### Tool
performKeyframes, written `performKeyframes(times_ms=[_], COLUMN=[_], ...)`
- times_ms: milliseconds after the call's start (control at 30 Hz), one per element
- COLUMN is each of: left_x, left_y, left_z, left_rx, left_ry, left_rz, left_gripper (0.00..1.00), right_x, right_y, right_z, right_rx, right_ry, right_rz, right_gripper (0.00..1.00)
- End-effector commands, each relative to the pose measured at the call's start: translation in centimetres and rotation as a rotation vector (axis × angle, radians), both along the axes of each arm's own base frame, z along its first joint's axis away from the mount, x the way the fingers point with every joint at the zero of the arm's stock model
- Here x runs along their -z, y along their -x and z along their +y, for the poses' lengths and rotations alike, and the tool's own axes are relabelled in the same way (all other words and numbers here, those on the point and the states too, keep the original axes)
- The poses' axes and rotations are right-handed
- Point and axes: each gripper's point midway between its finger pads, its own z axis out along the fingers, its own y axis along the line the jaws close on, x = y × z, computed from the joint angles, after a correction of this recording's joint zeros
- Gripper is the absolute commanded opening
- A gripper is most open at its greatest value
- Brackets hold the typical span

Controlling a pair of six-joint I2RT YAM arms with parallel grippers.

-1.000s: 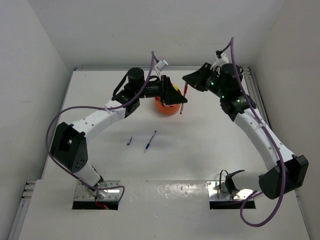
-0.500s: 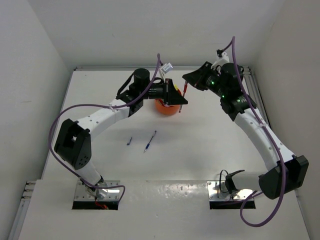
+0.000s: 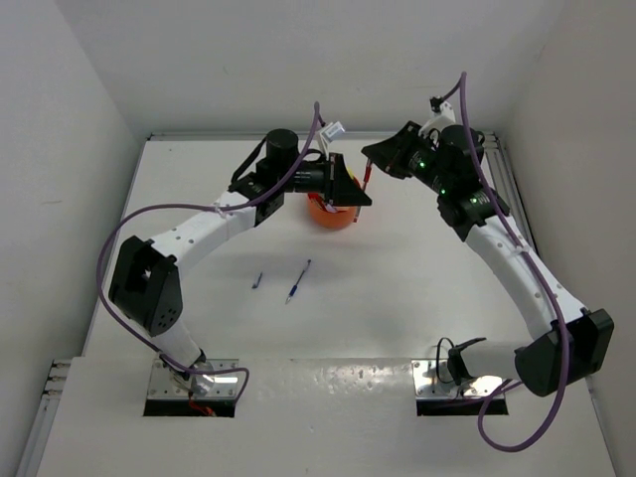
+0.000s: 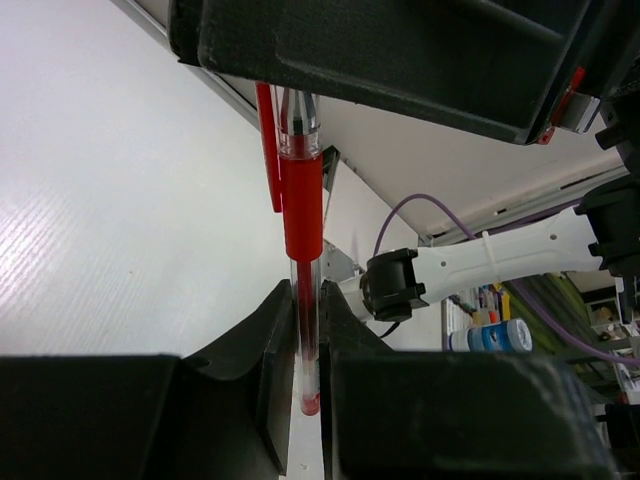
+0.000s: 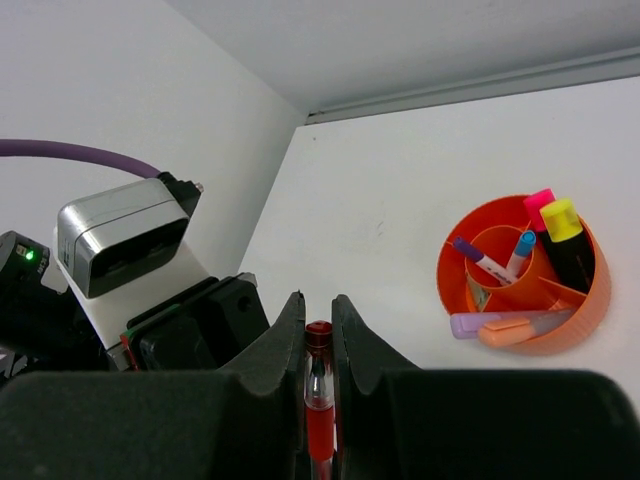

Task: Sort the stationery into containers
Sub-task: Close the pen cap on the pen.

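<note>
A thin red pen hangs in the air above the round orange tub, held at both ends. My left gripper is shut on its lower part, and my right gripper is shut on its capped end. In the right wrist view the tub holds pink-capped and yellow-capped highlighters, a purple pen, a blue-capped pen, a lilac marker and an orange marker.
A blue pen and a small blue cap lie on the white table nearer the bases. White walls close the table in at the back and on both sides.
My left gripper has shut on the red pen. The right arm has kept still with the pen.
</note>
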Motion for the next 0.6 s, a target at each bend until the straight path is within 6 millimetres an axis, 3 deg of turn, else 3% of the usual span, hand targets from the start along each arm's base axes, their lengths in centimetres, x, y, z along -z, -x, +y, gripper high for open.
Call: performKeyframes(times_ms=[0,267,367,400,467,500,533,567], left_x=[-4.3,-4.7,-4.9,-4.5,-4.1,-4.0,-3.7,-3.8], left_y=[-1.9,-3.1,-3.1,-3.1,-3.3,-3.4,-3.6,-3.7], left_z=[0.5,1.3,1.3,1.3,1.5,1.7,1.9,2.2], left_rx=[-0.048,-0.082,-0.075,-0.073,-0.082,-0.098,-0.108,-0.117], left_ry=[0.072,0.077,0.083,0.071,0.050,0.043,0.035,0.033], left_rz=[-0.147,-0.159,-0.160,-0.148,-0.145,-0.147,-0.149,-0.151], left_gripper=[0.00,0.00,0.00,0.05,0.34,0.57,0.73,1.00], right_x=[1.7,4.0,4.1,4.0,3.0,2.9,1.7,1.2], right_y=[2.5,4.4,4.7,4.2,3.4,2.6,2.0,1.3], right_z=[1.9,3.1,3.4,3.1,2.6,2.1,1.9,1.2], right_rx=[-0.107,-0.169,-0.180,-0.168,-0.150,-0.131,-0.119,-0.097], right_ry=[0.033,0.043,0.042,0.043,0.036,0.042,0.037,0.039], right_rz=[0.053,0.124,0.122,0.116,0.091,0.083,0.058,0.042], right_gripper=[0.00,0.00,0.00,0.00,0.00,0.00,0.00,0.00])
